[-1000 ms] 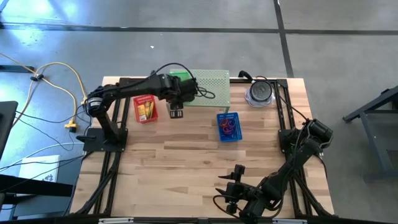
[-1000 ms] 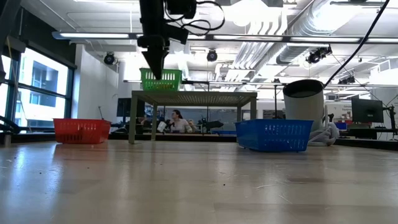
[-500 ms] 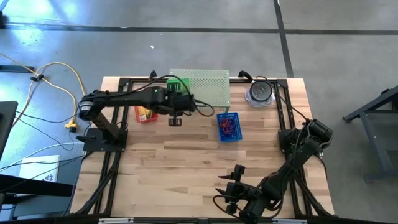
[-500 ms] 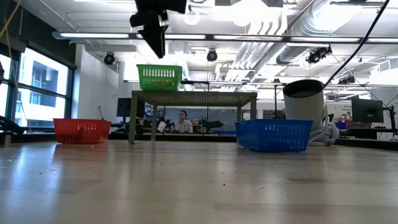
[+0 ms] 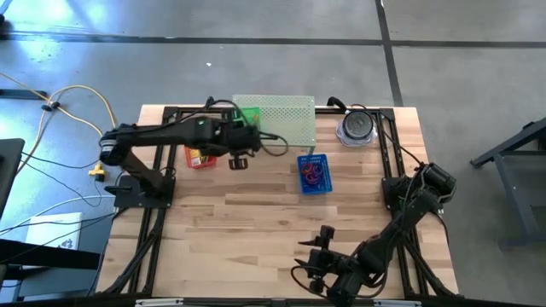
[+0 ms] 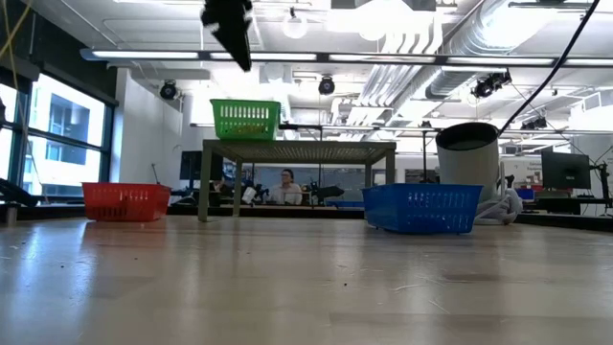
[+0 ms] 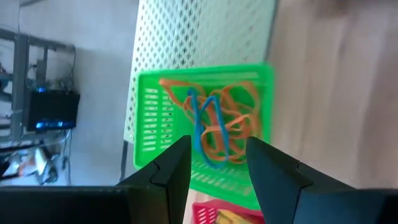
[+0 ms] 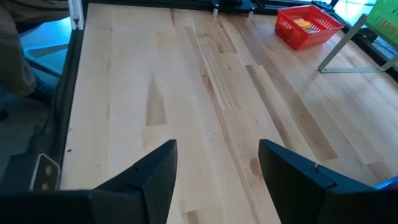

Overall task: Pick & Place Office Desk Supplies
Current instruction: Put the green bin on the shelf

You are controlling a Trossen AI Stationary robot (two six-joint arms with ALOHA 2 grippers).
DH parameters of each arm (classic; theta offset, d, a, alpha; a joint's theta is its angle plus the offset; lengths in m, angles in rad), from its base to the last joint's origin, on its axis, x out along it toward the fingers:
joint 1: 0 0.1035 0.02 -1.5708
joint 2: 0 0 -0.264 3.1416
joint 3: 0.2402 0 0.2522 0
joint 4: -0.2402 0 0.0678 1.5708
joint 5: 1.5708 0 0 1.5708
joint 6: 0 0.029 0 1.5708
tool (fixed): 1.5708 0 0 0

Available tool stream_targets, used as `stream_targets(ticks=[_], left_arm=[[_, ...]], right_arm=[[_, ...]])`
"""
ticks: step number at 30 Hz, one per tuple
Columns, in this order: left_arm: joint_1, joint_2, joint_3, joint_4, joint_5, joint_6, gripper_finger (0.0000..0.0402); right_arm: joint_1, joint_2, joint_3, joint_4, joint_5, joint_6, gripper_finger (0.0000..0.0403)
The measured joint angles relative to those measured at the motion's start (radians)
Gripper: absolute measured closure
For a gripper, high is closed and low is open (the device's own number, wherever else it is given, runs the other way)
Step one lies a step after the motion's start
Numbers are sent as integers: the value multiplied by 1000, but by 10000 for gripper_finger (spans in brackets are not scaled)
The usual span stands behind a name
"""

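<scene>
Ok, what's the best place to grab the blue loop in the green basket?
Judging by the left wrist view, take the thin blue rubber loop at its upper strands, coming straight down through the open top of the green mesh basket. It lies draped over the tangled orange loops, so it is topmost; the mesh walls block any sideways approach.

No text, label, brand, number or sign can be read on anything here.

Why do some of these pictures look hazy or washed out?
In the low view, ceiling lights glare and the near table blurs. In the left wrist view, the left hand is soft, and the green basket with loops looks hazy. The high view is evenly lit.
</scene>
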Motion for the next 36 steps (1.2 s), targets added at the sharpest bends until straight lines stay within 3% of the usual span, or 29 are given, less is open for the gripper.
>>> stream_targets(ticks=[3,7,9,21,28,36], left_arm=[[-57,-45,0,0,36,-37,256],[-113,-86,1,3,381,-29,256],[-127,-86,-17,18,476,-22,256],[-1,-84,-319,222,430,-19,256],[104,-84,-340,254,427,-22,256],[147,-84,-340,248,428,-14,256]], right_arm=[[0,0,0,-3,2,-4,188],[0,0,0,-15,4,-6,188],[-2,0,0,-21,5,-6,188],[3,0,0,-14,-36,2,188],[3,0,0,-10,-52,1,188],[0,0,0,-11,-46,-21,188]])
